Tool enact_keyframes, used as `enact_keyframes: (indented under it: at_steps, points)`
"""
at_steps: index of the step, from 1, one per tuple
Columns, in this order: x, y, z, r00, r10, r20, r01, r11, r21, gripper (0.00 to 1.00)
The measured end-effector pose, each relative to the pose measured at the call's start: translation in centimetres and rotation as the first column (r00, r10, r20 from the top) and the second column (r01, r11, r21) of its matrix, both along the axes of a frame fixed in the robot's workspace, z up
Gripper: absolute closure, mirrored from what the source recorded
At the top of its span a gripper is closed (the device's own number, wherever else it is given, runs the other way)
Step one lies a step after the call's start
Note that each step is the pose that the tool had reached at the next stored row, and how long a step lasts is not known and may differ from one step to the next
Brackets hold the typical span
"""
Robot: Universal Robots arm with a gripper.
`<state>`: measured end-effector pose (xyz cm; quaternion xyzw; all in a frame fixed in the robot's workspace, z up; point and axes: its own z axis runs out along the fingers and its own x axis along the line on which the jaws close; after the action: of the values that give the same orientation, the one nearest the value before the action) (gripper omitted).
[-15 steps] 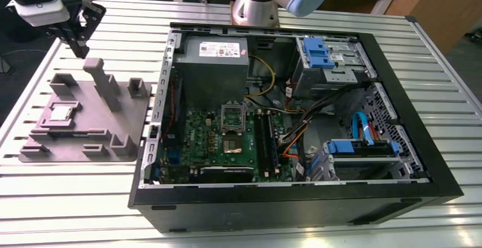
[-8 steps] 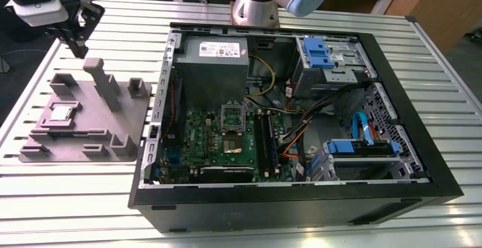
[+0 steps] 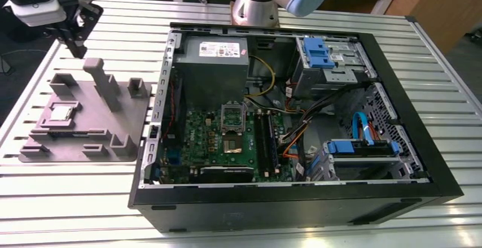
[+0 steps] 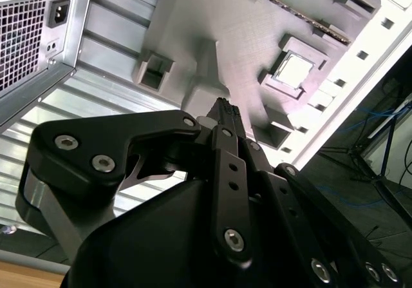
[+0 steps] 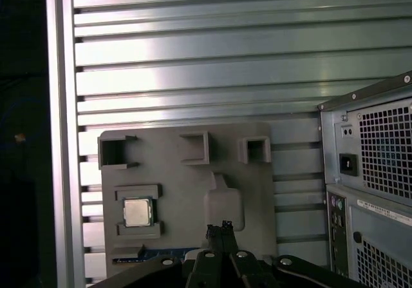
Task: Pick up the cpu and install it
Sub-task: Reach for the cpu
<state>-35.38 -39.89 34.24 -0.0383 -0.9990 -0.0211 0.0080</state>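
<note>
while the fingers [image 5: 213,234] hang pressed together | cpu [image 5: 138,211] apart, seated in tray [image 5: 187,191]

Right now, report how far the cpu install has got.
Nothing looks done: the cpu lies in its pocket on the grey tray. In hand: nothing; the end effector hangs shut and empty over the tray, near its tall post. Left: the whole pickup, then seating the chip in the motherboard socket.
</note>
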Motion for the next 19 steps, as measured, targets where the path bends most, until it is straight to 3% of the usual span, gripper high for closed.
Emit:
enact_keyframes:
  at_steps: [19]
  points:
    - [-0.53, 0.0, -0.05, 1.0, 0.0, 0.0, 0.0, 1.0, 0.0, 0.9]
